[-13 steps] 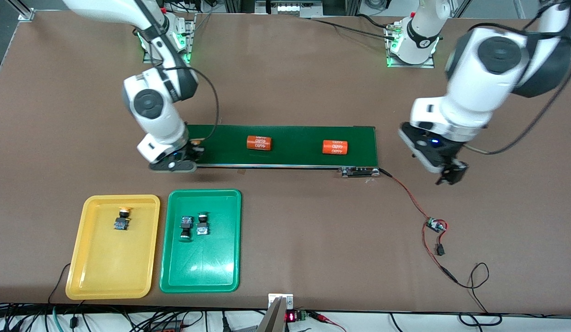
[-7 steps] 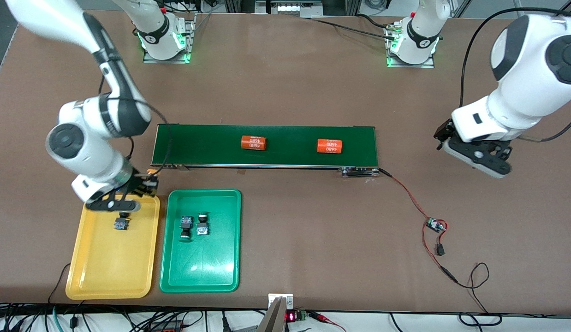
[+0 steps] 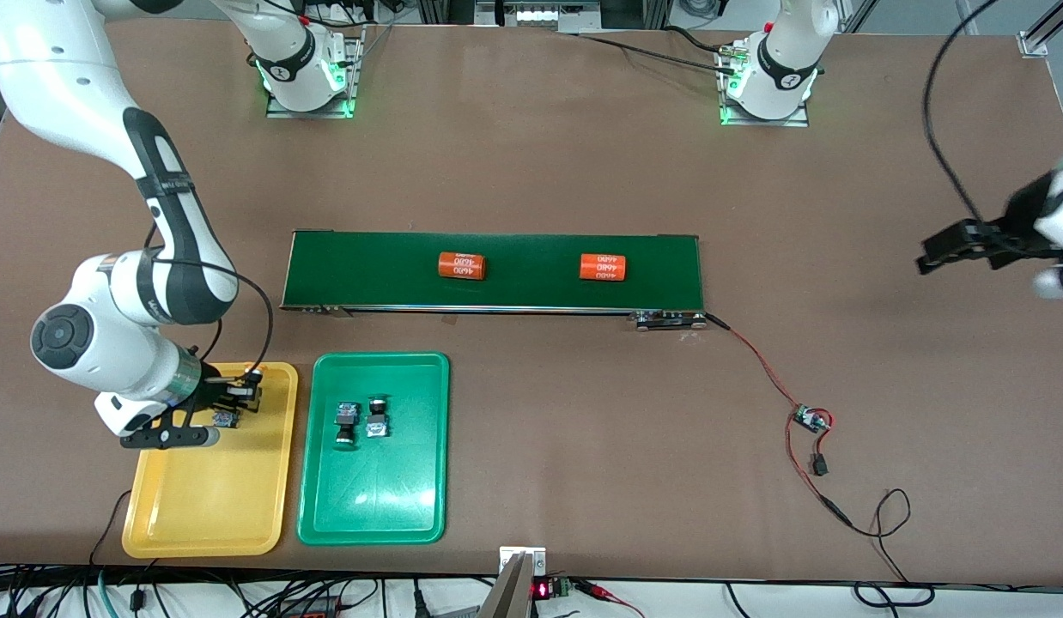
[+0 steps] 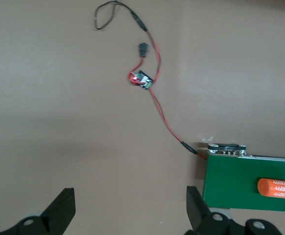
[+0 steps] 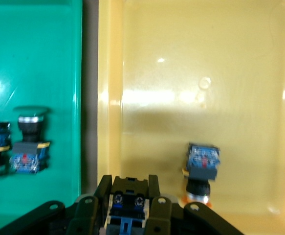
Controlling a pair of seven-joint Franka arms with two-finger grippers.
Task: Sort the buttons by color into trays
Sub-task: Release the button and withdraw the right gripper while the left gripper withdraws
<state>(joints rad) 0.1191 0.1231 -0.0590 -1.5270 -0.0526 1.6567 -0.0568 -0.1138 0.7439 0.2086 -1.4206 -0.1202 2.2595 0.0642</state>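
The right gripper (image 3: 239, 396) is closed on a button (image 5: 127, 203) with a black blocky body, held over the yellow tray (image 3: 209, 506) at the tray's end farther from the front camera. Its cap color cannot be determined from these views. A second button (image 5: 201, 169), with an orange cap, lies on its side on the yellow tray floor just beside the gripper; in the front view it is mostly hidden under the right arm.

The green tray (image 3: 373, 506) sits beside the yellow tray, toward the left arm's end of the table, the two rims close but apart. Two buttons lie in it side by side: one (image 3: 346, 422) nearer the yellow tray, the other (image 3: 377, 418) just beside it.

The dark-green conveyor belt (image 3: 531, 296) lies farther from the front camera than both trays. Two orange cylinders with white print rest on it, well apart: one (image 3: 461, 265) toward the right arm's end, one (image 3: 603, 267) toward the left arm's end.

The left gripper (image 4: 130, 208) waits over bare table at the left arm's end, fingers (image 4: 64, 208) wide apart, holding nothing. A red-and-black cable (image 3: 768, 369) runs from the belt's end to a small circuit board (image 3: 811, 420).
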